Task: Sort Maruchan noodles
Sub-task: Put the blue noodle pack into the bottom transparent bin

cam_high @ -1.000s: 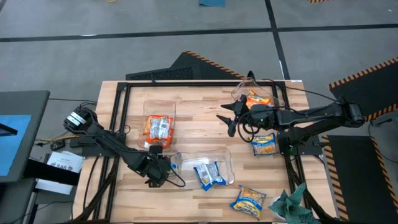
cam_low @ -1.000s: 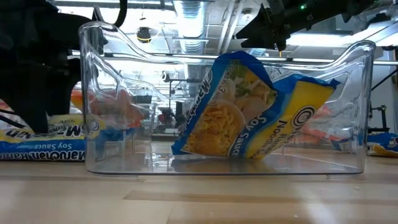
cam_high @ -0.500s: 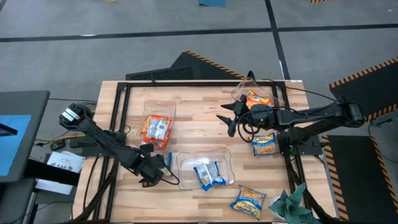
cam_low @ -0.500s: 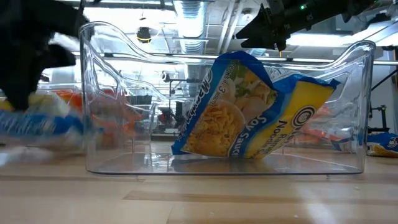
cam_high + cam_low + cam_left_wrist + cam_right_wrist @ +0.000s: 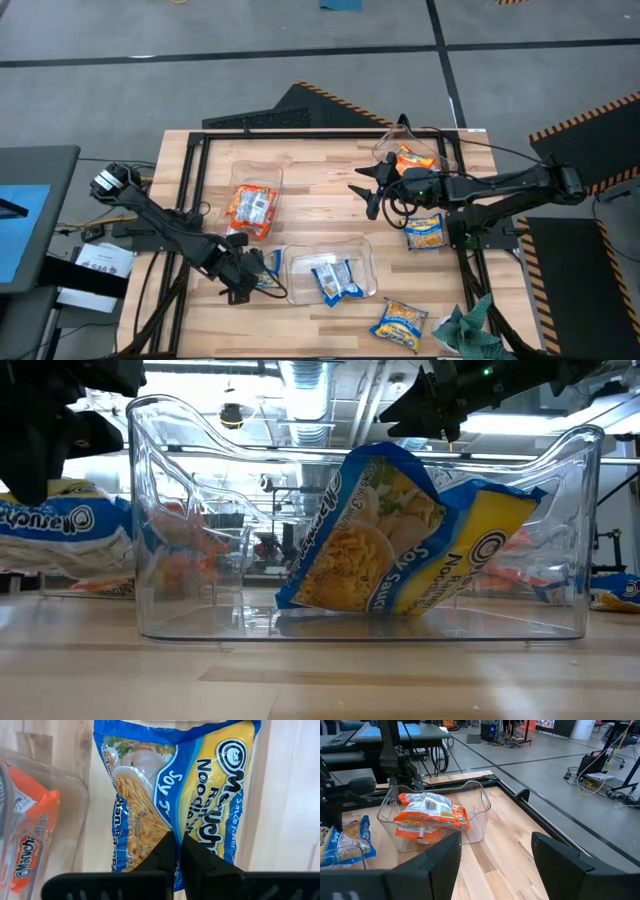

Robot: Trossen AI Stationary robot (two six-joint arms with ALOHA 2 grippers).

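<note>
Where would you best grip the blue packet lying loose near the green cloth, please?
The blue packet lies flat on the table, so come straight down and pinch one crimped edge. I would take the edge away from the cloth, which crowds the other side.

In your high view, one tub (image 5: 254, 205) sat left of centre, another (image 5: 330, 268) below centre with a packet (image 5: 333, 279) inside, a third (image 5: 415, 152) upper right, and the cloth (image 5: 468, 330) lower right.
</note>
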